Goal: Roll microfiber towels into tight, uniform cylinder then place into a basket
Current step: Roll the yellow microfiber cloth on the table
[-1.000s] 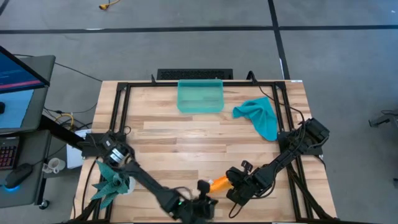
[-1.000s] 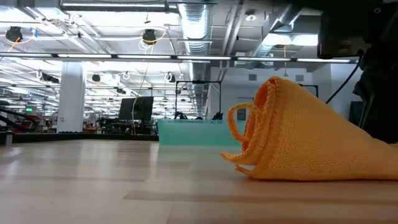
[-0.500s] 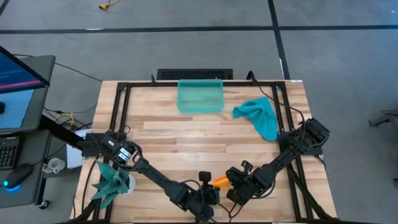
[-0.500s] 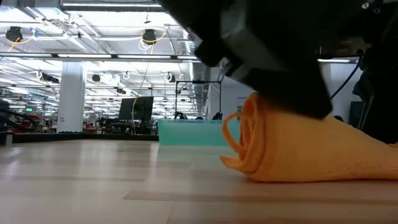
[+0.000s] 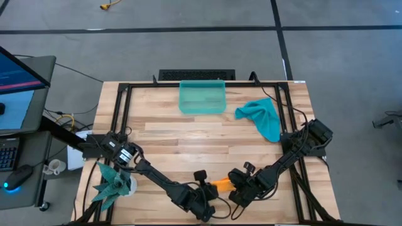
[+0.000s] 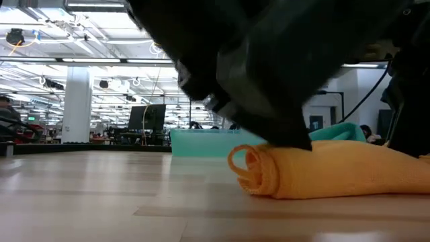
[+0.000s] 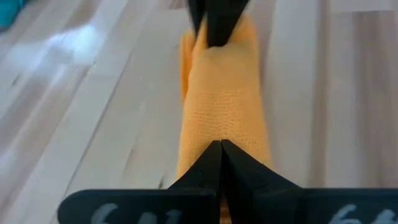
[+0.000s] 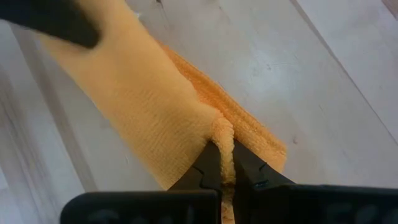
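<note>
Towel work is at the near edge of the table [image 5: 188, 135]: the orange towel [image 6: 336, 171] lies there as a loose, tapering roll, narrow where the right gripper [image 8: 225, 163] has it and fat at the other end. Your right gripper is closed, pinching a ridge of orange cloth between its fingertips. Your left gripper [image 7: 219, 152] has its fingers fully together, holding nothing, and presses down on top of the roll near its free end; the low view shows the dark arm bearing on the cloth just behind the curled lip.

To do this step well, keep the right pinch steady as an anchor and use the closed left fingers as a roller, pushing evenly along the whole length so the cone evens out into a cylinder. I judge the loose curl at the open end is likeliest to spring back, so tuck it under before you ease off.

The teal towel [image 5: 262, 117] lies crumpled well apart, beside the basket [image 5: 202, 96] at the far edge; the basket looks to hold nothing yet.
</note>
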